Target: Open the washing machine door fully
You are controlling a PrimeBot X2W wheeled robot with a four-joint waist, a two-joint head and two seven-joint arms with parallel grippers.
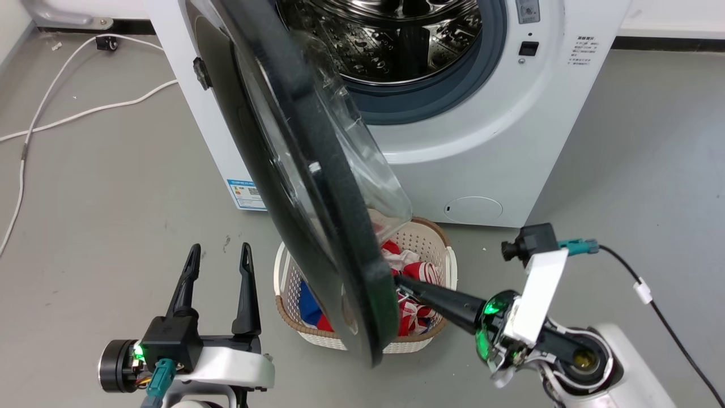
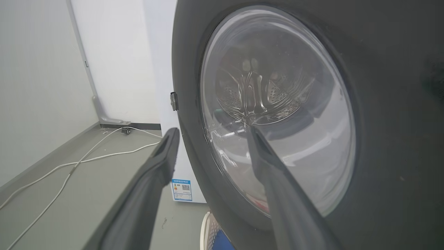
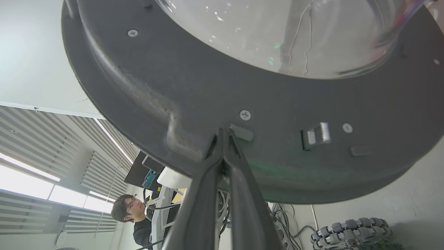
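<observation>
The white washing machine (image 1: 481, 153) stands ahead with its steel drum (image 1: 396, 39) exposed. The washing machine door (image 1: 317, 187), a black disc with a clear glass bowl, is swung out towards me, almost edge-on. My right gripper (image 1: 396, 279) is shut, its joined tips pressed against the door's inner black rim (image 3: 173, 86) near the free edge; in the right wrist view the gripper (image 3: 223, 133) meets the rim beside a small latch. My left gripper (image 1: 221, 246) stands open, low on the left, apart from the door. Seen from the left wrist, the gripper (image 2: 211, 132) faces the door's outer face (image 2: 381, 104).
A white lattice laundry basket (image 1: 436, 235) with red, white and blue clothes sits on the floor under the door's lower edge. White cables (image 1: 85, 113) trail over the grey floor at the left. A black cable (image 1: 668, 323) runs by my right arm. A person (image 3: 133, 215) is behind me.
</observation>
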